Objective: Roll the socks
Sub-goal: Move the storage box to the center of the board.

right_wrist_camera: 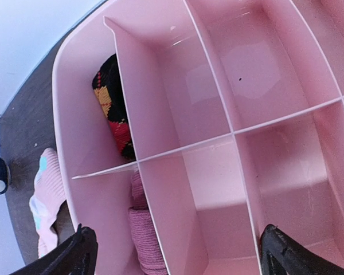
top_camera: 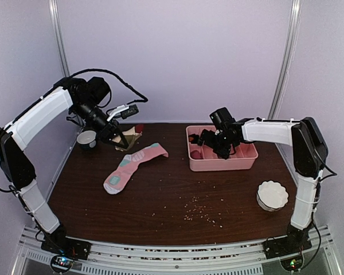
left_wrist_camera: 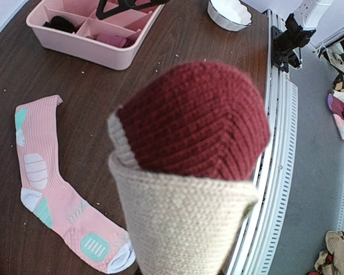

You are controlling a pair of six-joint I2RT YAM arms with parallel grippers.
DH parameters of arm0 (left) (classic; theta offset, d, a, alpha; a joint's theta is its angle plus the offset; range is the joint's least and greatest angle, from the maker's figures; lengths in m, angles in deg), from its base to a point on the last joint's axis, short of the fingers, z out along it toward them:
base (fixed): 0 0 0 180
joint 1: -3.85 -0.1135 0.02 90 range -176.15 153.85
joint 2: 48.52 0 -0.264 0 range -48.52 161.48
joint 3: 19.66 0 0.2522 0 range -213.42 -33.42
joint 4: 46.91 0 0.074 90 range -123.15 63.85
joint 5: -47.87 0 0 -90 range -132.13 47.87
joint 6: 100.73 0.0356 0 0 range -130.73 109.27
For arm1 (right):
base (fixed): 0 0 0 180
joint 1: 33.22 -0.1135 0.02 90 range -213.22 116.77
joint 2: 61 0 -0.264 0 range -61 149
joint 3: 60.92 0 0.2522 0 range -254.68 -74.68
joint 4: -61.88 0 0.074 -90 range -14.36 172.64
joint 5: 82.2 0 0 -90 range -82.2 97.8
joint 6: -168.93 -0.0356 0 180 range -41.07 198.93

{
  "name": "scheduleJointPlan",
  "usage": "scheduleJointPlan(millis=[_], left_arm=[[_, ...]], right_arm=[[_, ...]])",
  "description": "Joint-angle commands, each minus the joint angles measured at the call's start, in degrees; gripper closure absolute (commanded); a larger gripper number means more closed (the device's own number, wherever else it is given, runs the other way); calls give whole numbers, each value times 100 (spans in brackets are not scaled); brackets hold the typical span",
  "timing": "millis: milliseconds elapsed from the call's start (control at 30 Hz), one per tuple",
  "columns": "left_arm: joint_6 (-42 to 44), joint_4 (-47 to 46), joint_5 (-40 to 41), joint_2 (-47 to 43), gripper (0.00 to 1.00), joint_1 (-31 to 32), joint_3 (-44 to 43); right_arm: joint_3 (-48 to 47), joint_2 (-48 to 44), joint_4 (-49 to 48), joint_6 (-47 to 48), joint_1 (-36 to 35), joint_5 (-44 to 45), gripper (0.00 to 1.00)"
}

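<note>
The beige sock point(left_wrist_camera: 183, 189) hides the left fingers point(top_camera: 116, 136) pinching it; right fingers point(right_wrist_camera: 286, 252) spread wide above the pink tray point(right_wrist_camera: 160, 74).

The left arm point(top_camera: 40, 117) is seen rising from its base at the lower left of the top view. It is bent at the elbow near the left edge and stretched up and rightward into the upper left, with the wrist angled down. The left claw point(top_camera: 120, 139) is closed on the beige sock point(left_wrist_camera: 183, 223), by which its fingers are hidden in the wrist view. The right arm point(top_camera: 269, 130) is stood upright from the lower right and folded near the right edge, with the forearm laid level toward the centre. The right claw point(top_camera: 211, 143) is pointed downward, and its fingertips point(right_wrist_camera: 80, 252) are seen spread wide at the bottom corners of the wrist view.
</note>
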Motion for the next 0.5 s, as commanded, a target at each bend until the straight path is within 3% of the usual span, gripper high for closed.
scheduleJointPlan(millis=[0,167,300,367,467], left_arm=[[212,52,-176,-23,100,-31,25],[535,331,-727,255,100,-29,-82],[649,417,-1157,462,100,-25,-329],[644,417,-1374,590,100,-28,-525],[603,448,-1786,818,100,-29,-841]], right_arm=[[24,-116,-103,-553,-213,-109,0],[1341,-1475,-1318,-326,-436,1040,1],[1878,-2284,-2153,532,-727,1717,0],[1932,-2548,-2481,862,-790,1647,0],[2753,-2900,-4543,687,-646,421,0]])
